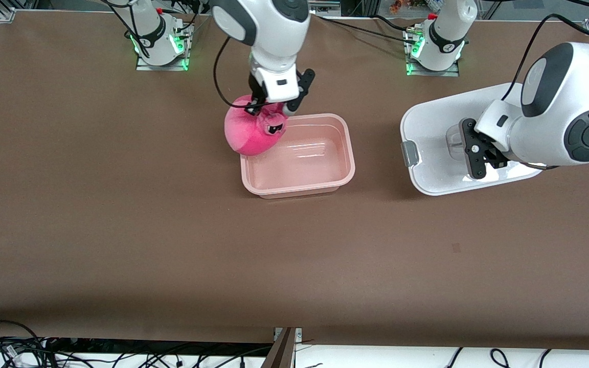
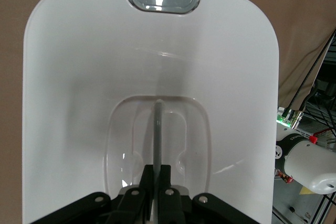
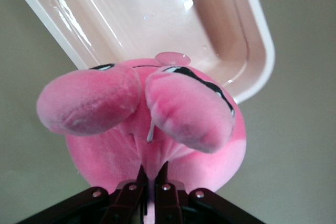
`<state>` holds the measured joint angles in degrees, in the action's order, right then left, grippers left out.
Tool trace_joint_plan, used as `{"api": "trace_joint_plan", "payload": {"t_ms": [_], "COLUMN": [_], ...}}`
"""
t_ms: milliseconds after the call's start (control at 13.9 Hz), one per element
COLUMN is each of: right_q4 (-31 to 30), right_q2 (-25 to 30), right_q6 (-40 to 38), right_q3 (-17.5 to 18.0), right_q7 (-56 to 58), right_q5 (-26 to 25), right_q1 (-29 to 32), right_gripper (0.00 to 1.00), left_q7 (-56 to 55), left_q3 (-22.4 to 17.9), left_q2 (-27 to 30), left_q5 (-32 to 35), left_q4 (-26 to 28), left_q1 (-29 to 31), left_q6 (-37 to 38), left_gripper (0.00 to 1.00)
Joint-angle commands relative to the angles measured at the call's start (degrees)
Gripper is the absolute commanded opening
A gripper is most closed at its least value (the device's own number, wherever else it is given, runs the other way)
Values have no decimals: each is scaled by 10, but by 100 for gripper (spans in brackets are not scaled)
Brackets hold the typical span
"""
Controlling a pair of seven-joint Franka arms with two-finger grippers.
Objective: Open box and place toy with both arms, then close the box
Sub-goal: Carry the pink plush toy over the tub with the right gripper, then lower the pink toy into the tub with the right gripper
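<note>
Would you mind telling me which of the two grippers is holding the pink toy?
The right gripper, over the open tub's corner, is shut on the toy; the left gripper grips the lid's handle instead.

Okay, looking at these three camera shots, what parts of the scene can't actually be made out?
- Front view: the right gripper fingertips are sunk in the round bright pink plush toy, which hides one corner of the pale pink translucent plastic tub.
- Front view: the left arm covers one end of the white rounded-rectangular plastic lid.
- Left wrist view: the left gripper is cut off by the frame edge.
- Right wrist view: the toy blocks part of the tub.
</note>
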<state>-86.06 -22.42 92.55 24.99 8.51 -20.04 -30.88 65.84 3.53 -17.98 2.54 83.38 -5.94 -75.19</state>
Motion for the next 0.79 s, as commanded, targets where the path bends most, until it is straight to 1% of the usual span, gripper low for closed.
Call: {"api": "trace_joint_plan", "payload": {"t_ms": [0, 287, 502, 717], "right_q4": [12, 12, 13, 60], "right_q2": [-35, -77, -85, -84], "right_q6": [11, 38, 49, 31], "right_q3": [-4, -6, -8, -13], "right_q7": [-3, -37, -38, -32], "right_q5": [-39, -78, -88, -90], "right_q1": [-22, -59, -59, -56], "right_gripper": [0, 0, 0, 0], "left_q7": [17, 18, 17, 18], "left_q3": [11, 11, 11, 11], "left_q2": [-6, -6, -6, -7], "left_q5": [11, 16, 15, 14], "left_q4": [-28, -28, -28, -28], "left_q1": [9, 10, 9, 9], "left_q6": [12, 13, 13, 13], "left_gripper": [0, 0, 0, 0]}}
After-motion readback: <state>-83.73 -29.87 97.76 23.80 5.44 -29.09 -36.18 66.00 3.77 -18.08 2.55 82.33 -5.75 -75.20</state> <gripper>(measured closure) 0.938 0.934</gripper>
